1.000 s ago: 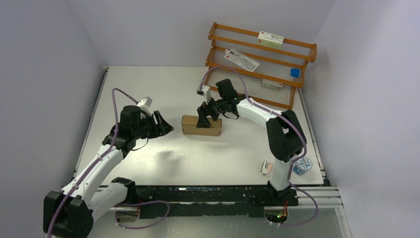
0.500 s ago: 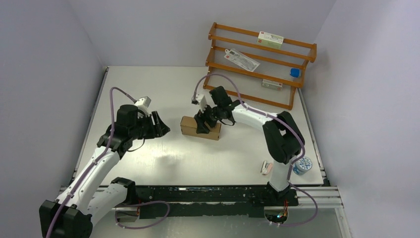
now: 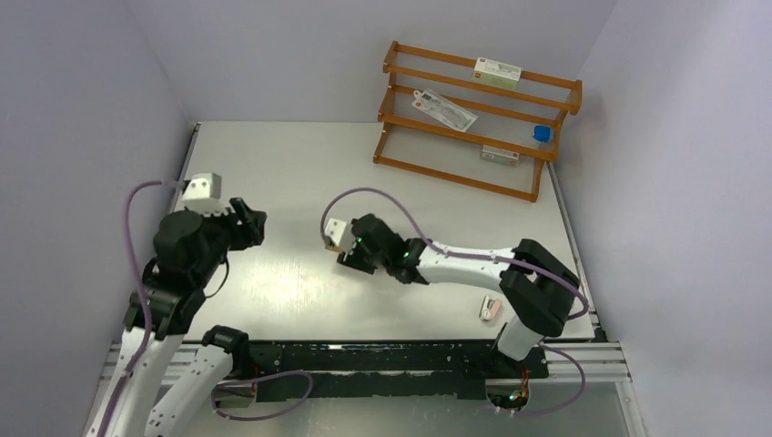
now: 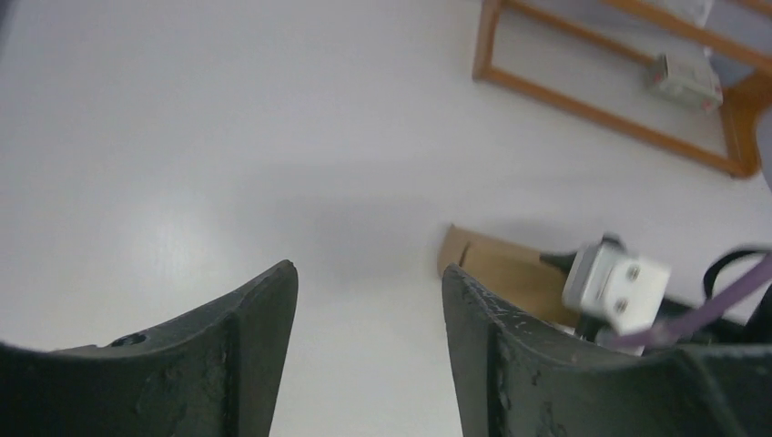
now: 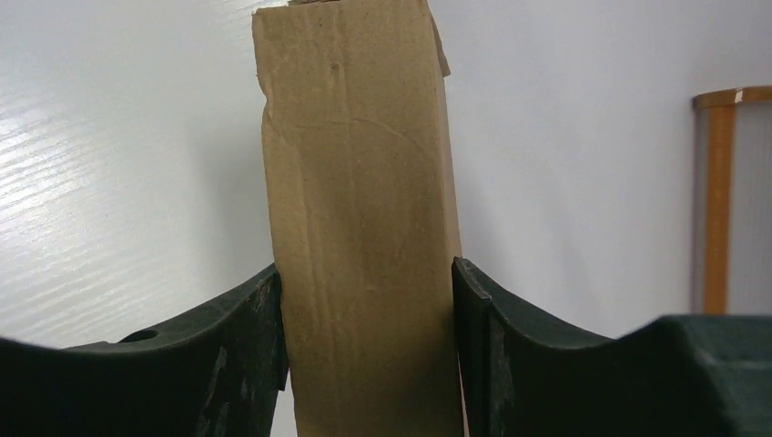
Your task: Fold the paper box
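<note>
Here, the right pincer point(image 5: 366, 273) is shown clamped on the paper box point(image 5: 355, 173), with one finger pressed against each long side of the plain brown carton. The box is held near the middle of the bench point(image 3: 291, 164), tucked under the wrist, so from above it is almost wholly hidden by the arm. Whether it rests on the surface or is lifted cannot be told. The left pincer point(image 4: 369, 282) is spread apart and empty, well to the left of the box and pointed toward it.

The step in hand is judged to be a repositioning of a carton already formed; a flap at its far end appears loose. The next move would probably call for the box to be let go by the right pincer while the free pincer stays away.

The bench is a pale, faintly glossy sheet. A wooden rack point(image 3: 473, 118) carrying a few small packets is set at the far right, and plain lilac walls enclose everything.
</note>
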Controlling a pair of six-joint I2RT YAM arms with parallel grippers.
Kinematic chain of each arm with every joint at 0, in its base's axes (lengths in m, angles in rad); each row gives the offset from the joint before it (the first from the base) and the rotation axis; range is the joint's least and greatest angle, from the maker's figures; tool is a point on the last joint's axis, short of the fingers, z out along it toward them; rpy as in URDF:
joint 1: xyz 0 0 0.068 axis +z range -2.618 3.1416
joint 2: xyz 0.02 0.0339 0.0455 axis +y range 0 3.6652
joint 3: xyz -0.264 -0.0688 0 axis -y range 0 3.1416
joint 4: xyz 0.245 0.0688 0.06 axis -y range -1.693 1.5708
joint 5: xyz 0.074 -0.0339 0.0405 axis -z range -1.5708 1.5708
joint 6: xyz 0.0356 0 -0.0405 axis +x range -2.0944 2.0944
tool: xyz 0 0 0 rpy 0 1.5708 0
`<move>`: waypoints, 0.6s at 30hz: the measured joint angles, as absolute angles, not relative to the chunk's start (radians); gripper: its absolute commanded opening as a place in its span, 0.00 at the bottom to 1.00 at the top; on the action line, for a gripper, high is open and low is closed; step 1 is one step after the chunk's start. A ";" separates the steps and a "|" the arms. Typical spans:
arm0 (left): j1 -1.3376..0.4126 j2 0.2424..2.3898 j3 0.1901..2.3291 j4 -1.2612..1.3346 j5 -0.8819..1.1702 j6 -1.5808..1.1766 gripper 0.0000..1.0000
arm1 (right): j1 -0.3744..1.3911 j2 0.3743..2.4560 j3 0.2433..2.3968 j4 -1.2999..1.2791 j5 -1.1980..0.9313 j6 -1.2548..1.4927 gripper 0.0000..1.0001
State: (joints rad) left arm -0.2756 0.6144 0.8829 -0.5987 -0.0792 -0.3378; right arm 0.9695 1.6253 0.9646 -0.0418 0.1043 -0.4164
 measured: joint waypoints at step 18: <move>-0.291 0.389 0.773 -0.581 -0.259 -0.310 0.91 | 1.174 1.819 0.863 0.287 0.495 -0.712 0.90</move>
State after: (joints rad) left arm -0.2913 0.3893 0.7731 -0.5812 -0.2588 -0.3096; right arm 1.1736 1.8191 0.8631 0.2871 0.4946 -0.7120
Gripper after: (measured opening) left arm 0.900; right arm 0.824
